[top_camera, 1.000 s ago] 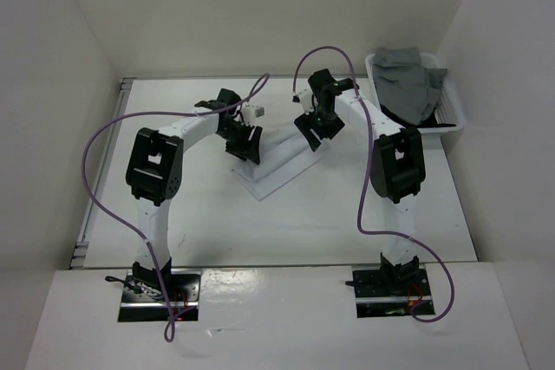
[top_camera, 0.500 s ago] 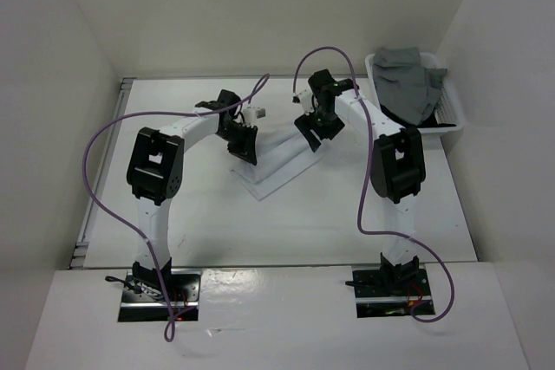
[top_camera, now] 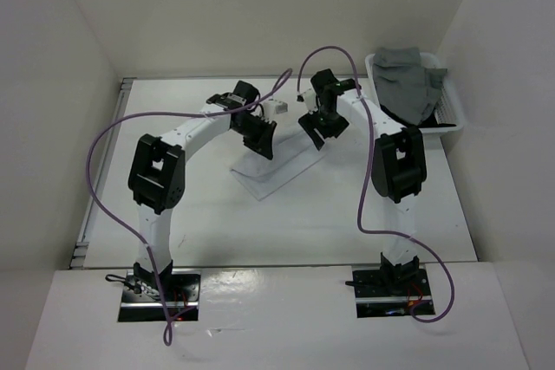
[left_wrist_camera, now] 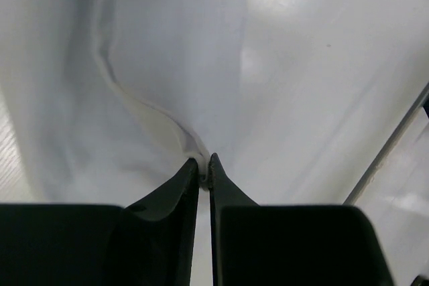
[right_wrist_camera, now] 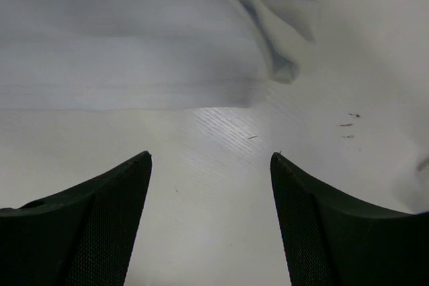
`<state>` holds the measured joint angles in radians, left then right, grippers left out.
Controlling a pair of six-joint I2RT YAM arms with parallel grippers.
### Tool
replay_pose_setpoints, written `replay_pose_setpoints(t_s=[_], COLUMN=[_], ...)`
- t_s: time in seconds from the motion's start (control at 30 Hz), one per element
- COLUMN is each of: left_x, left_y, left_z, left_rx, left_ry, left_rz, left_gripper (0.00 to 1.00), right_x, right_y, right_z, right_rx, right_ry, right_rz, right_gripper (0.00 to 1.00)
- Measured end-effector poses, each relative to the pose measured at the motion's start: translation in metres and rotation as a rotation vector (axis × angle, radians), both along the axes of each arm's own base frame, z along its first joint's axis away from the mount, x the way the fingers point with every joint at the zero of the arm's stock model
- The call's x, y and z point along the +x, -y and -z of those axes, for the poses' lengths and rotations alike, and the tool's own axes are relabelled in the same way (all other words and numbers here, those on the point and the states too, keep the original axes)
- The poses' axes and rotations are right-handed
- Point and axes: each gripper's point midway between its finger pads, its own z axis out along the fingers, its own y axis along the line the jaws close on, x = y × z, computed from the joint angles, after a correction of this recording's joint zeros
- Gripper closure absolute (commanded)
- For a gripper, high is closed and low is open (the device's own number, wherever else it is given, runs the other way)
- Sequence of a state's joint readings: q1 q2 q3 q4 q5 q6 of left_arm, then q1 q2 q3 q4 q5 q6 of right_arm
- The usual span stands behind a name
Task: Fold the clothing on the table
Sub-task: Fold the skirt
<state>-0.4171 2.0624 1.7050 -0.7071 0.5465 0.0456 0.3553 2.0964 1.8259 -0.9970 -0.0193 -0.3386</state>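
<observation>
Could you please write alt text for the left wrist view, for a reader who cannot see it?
The left gripper, seen close up, is shut on a raised fold of the white clothing. The rest of it lies spread on the white table.

I watch through three cameras. The top one sits high above and behind the arm bases, which stand at the bottom edge of its frame. It looks forward and down on the whole table [top_camera: 303, 214] from far away. The left wrist camera looks along its own left gripper [left_wrist_camera: 205, 160], whose fingers rise from the bottom centre. It is very near to the clothing [left_wrist_camera: 167, 45], which fills most of the frame. The right wrist camera looks out between the fingers of the right gripper [right_wrist_camera: 211, 159], at lower left and lower right, low over the table. All three views share the clothing, which lies at the centre of the top frame.
</observation>
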Motion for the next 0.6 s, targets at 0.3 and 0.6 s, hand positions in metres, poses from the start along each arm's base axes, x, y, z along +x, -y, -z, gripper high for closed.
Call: replay_pose_setpoints(t_s=[0.3, 0.6], left_x=[-0.049, -0.069], left_y=[0.039, 0.042], left_z=[0.001, 0.009], left_rx=[0.011, 0.046], left_ry=[0.003, -0.017], left_rz=[0.198, 0.265], left_gripper=[0.85, 0.84], right_x=[0.043, 0.051], right_y=[0.115, 0.154], right_z=[-0.017, -0.034], right_rx=[-0.1, -0.068], right_ry=[0.116, 0.174], right_rz=[0.336, 0.48], right_gripper=[0.24, 0.24])
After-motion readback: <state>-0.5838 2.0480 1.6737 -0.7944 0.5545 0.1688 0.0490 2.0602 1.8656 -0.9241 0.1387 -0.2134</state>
